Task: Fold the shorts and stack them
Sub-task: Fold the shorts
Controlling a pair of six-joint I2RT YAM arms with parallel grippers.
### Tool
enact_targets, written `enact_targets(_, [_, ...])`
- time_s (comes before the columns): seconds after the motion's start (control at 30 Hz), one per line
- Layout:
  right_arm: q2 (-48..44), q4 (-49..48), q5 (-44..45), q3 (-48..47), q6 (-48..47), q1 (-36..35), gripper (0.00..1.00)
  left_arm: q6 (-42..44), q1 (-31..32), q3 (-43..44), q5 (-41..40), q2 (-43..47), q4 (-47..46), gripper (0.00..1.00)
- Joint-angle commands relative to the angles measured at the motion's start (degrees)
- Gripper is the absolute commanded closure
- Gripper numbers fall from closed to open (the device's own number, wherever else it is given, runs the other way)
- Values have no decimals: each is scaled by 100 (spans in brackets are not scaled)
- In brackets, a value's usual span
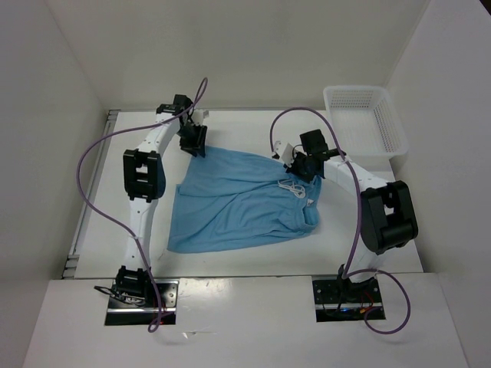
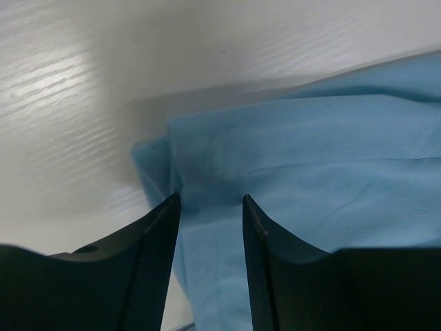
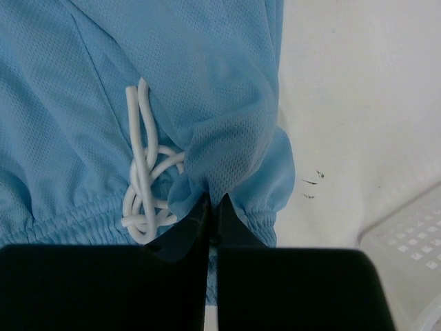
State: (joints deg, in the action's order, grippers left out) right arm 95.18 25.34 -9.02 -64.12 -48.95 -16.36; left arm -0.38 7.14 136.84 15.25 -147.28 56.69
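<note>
The soft sky-blue fabric shorts (image 1: 238, 203) lie spread on the white worktop (image 1: 230, 261); the right pincer (image 3: 213, 207) is clamped on bunched fabric at the waistband, just beside the white drawstring (image 3: 140, 172); farther back, the left pincer (image 2: 210, 203) stands parted astride a hem corner; the white plastic mesh basket (image 1: 364, 119) sits far right.

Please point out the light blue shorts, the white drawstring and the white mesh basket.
Light blue fabric shorts (image 1: 238, 203): top view, middle of cloth.
White cord drawstring (image 3: 141, 172): right wrist view, knot.
White plastic mesh basket (image 1: 391, 123): top view, right wall.
</note>
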Motion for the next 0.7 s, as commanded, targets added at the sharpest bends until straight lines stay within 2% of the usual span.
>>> enact_targets(0.0, [54, 76, -92, -145, -27, -52, 100, 38, -98, -297, 93, 165, 229, 51])
enact_targets(0.27, [54, 76, -144, -145, -80, -52, 100, 38, -98, -351, -30, 165, 229, 52])
enact_targets(0.37, [54, 76, -144, -145, -80, -52, 100, 38, -98, -298, 189, 165, 229, 52])
enact_targets(0.5, [54, 76, -144, -145, -80, -52, 100, 38, 24, -26, 338, 112, 282, 60])
enact_targets(0.67, [106, 76, -144, -145, -80, -52, 100, 38, 86, 290, 339, 112, 282, 61])
